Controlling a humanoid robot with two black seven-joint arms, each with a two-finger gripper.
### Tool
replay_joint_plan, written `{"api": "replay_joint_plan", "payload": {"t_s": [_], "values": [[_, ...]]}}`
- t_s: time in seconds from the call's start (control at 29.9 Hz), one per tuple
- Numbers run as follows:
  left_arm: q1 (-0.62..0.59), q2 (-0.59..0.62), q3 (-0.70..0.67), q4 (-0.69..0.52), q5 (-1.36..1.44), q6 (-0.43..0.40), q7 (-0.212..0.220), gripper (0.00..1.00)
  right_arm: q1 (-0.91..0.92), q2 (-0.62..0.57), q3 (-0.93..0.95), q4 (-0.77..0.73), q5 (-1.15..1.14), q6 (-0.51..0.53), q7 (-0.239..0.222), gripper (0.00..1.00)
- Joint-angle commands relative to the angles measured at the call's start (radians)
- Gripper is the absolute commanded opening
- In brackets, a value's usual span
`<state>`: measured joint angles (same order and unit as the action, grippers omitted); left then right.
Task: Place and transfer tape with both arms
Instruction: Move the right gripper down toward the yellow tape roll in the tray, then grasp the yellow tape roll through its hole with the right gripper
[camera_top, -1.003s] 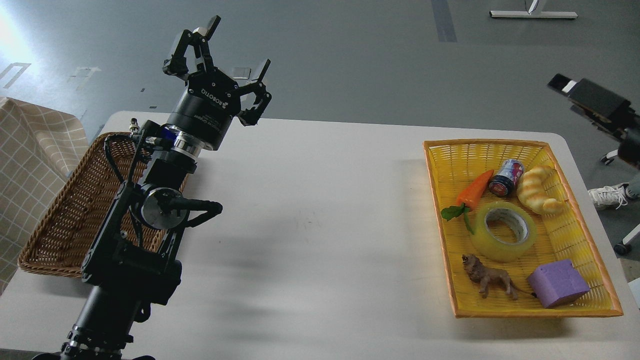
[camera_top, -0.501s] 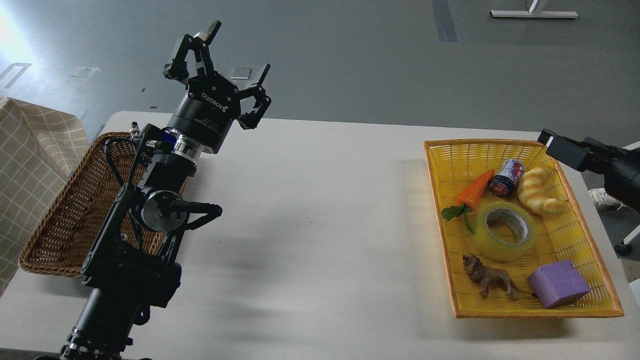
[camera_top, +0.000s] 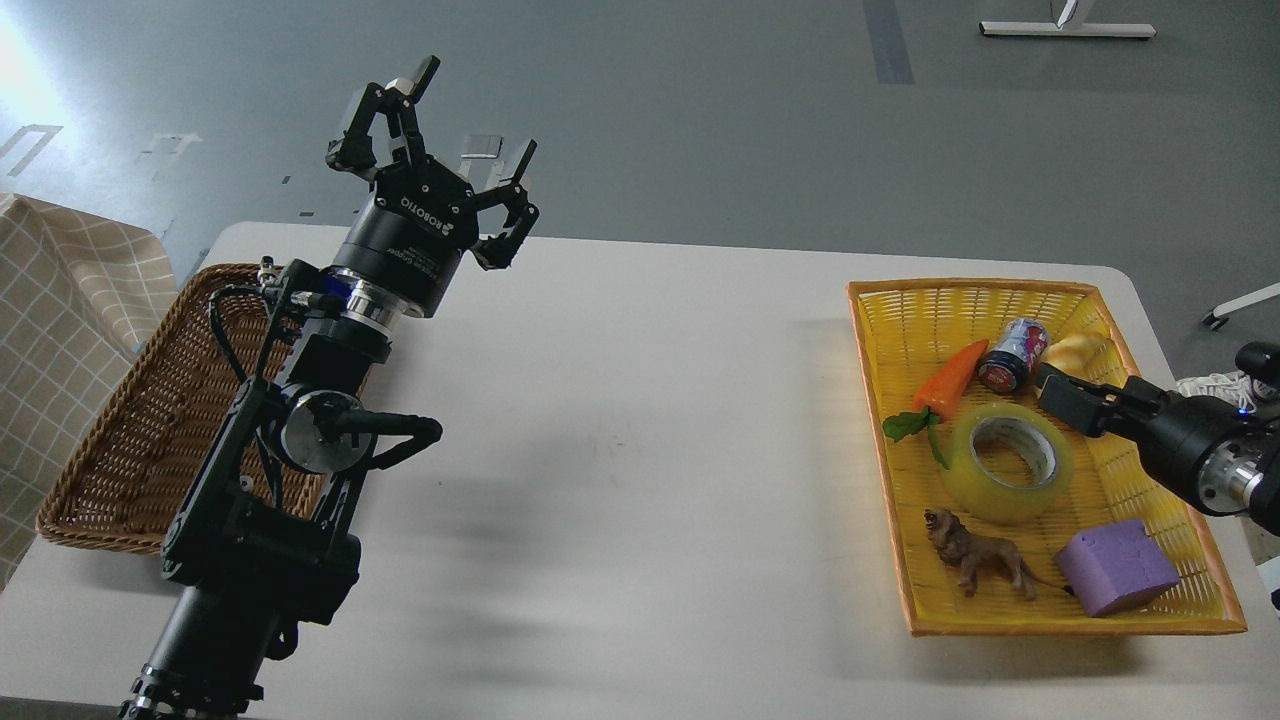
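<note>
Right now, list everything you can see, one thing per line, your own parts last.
Table: one, white, across the middle.
Brown basket: one, wicker, left end of the table, behind the left arm.
Yellow basket: one, orange rim, right end of the table.
Tape: one roll, translucent yellow, middle of the yellow basket.
Carrot: one, orange with green leaves, left of the can.
Can: one, red and blue, lying at the back.
Bread roll: one, yellowish, partly hidden by the right gripper.
Lion: one, brown, front of the yellow basket.
Block: one, purple, front right corner.
Cloth: one, beige checked, far left.
Left gripper: black, open, raised over the table's far edge.
Right gripper: black, above the yellow basket beside the tape; opening unclear.
</note>
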<state>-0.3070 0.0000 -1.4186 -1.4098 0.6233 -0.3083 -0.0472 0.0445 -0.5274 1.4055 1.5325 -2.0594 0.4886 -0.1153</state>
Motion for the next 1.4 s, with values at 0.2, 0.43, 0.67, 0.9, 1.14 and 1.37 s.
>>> {"api": "replay_joint_plan", "payload": {"t_s": [0.2,0.43,0.67,0.9,1.14,1.37], "values": [[0.011,0.000,0.001,0.000,0.000,0.000,0.001,0.98,-0.028,0.040,0.001,-0.040,0.001,0.000,-0.053,1.00],[0.011,0.000,0.004,0.000,0.001,-0.002,0.001,0.98,-0.022,0.035,0.000,-0.040,-0.007,0.000,-0.061,0.83],[0.011,0.000,0.003,0.000,0.000,-0.002,0.001,0.98,-0.015,0.035,-0.002,-0.041,-0.021,0.000,-0.087,0.83],[0.011,0.000,0.004,0.000,0.001,0.000,0.001,0.98,0.044,-0.017,-0.117,-0.052,-0.016,0.000,-0.076,0.83],[0.009,0.000,0.001,0.000,0.000,-0.002,0.000,0.98,0.104,-0.036,-0.207,-0.068,-0.021,0.000,-0.076,0.79],[0.009,0.000,0.001,0.003,0.000,-0.002,0.000,0.98,0.095,-0.059,-0.209,-0.071,-0.022,0.000,-0.076,0.79]]}}
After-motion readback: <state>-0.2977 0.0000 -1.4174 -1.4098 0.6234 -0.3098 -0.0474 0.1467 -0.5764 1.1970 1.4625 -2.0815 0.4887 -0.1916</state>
